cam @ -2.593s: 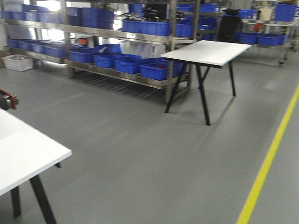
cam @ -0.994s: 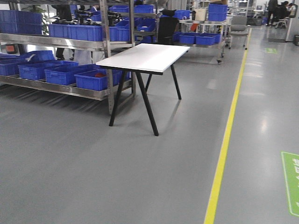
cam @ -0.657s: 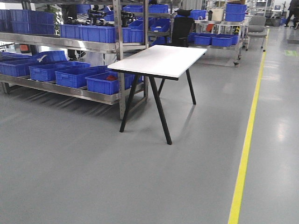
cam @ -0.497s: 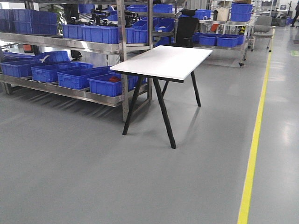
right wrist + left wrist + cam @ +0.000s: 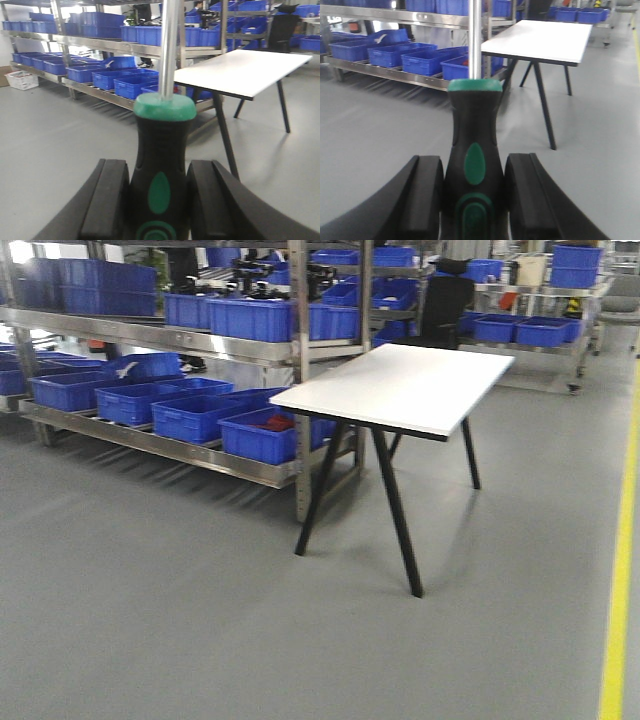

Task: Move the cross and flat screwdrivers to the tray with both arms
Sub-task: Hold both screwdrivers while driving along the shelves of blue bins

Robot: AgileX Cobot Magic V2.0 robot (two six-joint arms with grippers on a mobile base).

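What has changed is our viewpoint, not the grip. In the front-facing view the white rectangular worktop on black splayed legs [image 5: 400, 390] sits larger and further right than it did half a second ago. The nearer white table corner seen a few seconds back has dropped out of sight. We judge that the base is rolling across the grey floor towards that worktop, beside the steel shelving [image 5: 300, 360] with its deep blue plastic bins [image 5: 190, 415].

Our left hand [image 5: 475, 192] is closed on a black-handled screwdriver with green patches [image 5: 474, 130], both pads pressed to the handle and the shaft pointing up. Our right hand [image 5: 159, 200] clamps the second black-and-green screwdriver [image 5: 162, 140] the same way. Both tips run out of frame, so we cannot tell cross from flat.

So pickup looks done and we are in transit. The shallow grey metal tray shows in none of our views, so the placing is not yet done. The yellow floor line [image 5: 622, 570] stays well to our right.
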